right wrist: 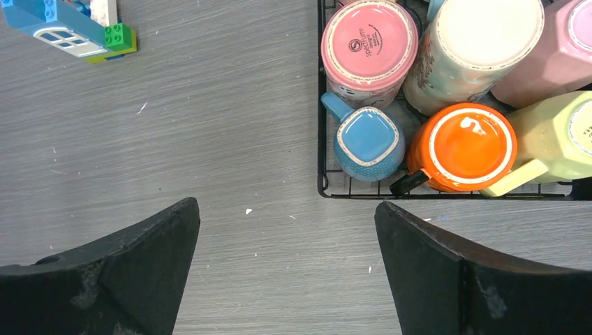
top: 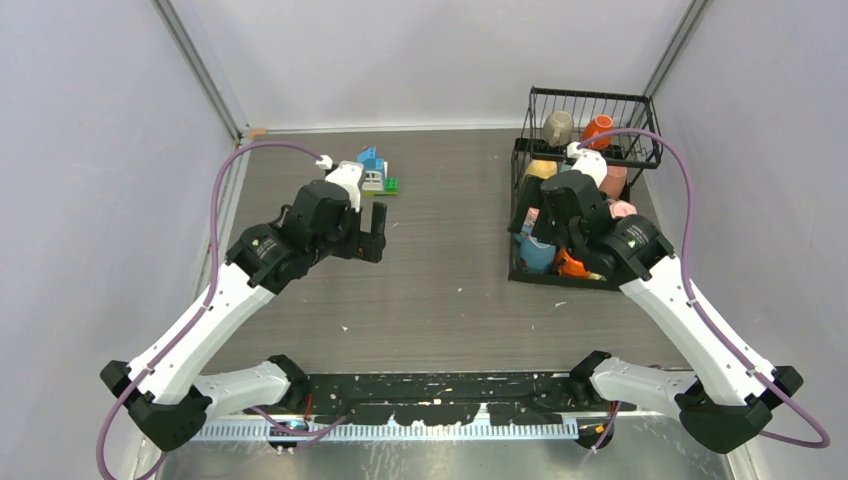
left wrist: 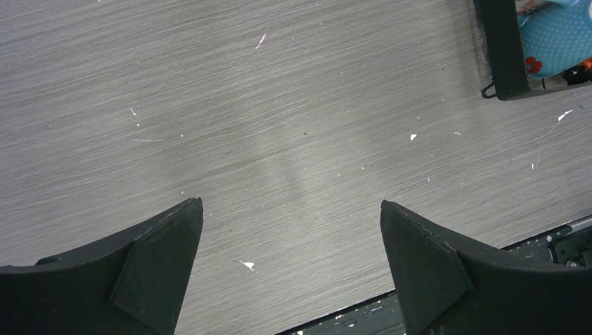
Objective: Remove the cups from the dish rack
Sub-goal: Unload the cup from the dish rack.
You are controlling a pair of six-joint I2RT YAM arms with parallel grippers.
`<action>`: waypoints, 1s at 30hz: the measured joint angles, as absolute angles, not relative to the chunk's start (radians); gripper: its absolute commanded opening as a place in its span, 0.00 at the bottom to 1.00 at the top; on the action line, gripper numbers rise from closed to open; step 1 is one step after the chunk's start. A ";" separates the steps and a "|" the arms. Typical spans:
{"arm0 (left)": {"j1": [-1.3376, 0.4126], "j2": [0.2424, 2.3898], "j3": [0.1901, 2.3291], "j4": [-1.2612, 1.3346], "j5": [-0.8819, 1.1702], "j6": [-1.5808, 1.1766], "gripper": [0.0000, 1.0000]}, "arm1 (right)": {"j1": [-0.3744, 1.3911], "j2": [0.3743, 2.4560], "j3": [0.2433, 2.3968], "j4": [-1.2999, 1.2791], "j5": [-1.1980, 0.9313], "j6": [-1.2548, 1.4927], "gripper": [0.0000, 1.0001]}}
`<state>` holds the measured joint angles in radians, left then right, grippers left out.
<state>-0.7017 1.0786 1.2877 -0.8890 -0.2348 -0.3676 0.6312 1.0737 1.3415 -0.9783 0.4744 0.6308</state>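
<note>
Crowding rack (left wrist: 504,49), upturned cups (right wrist: 370,43) (multicoloured)

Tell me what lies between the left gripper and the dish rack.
Only bare table, with a few white specks. The top view shows nothing between the left gripper and the dish rack; the left wrist view agrees.

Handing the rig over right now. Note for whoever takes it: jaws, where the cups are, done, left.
Left gripper: jaws open, empty, over bare table.
Right gripper: jaws open, empty, by the dish rack corner.
Cups: all in view sit in the rack, on the table's right. Pink cup, blue cup and orange cup are bottoms-up on the base; grey cup is on the upper shelf.
Done: no cup out yet.
Left: every cup; blue cup looks nearest the right gripper.
</note>
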 measured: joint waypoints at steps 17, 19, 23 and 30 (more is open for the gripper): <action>-0.702 1.058 1.288 -0.896 -0.219 -0.359 1.00 | 0.562 1.074 1.323 -1.000 0.470 0.631 1.00; -0.702 1.058 1.285 -0.896 -0.216 -0.359 1.00 | 0.528 1.078 1.304 -1.002 0.465 0.631 1.00; -0.702 1.058 1.275 -0.896 -0.207 -0.359 1.00 | 0.476 1.117 1.274 -1.002 0.458 0.632 1.00; -0.702 1.058 1.272 -0.897 -0.189 -0.359 1.00 | 0.421 1.201 1.223 -0.959 0.417 0.633 0.99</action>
<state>-0.7017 1.0576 1.2720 -0.8967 -0.1894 -0.3588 0.4210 1.2015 1.2232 -0.9592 0.4168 0.6331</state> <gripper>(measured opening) 0.996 0.996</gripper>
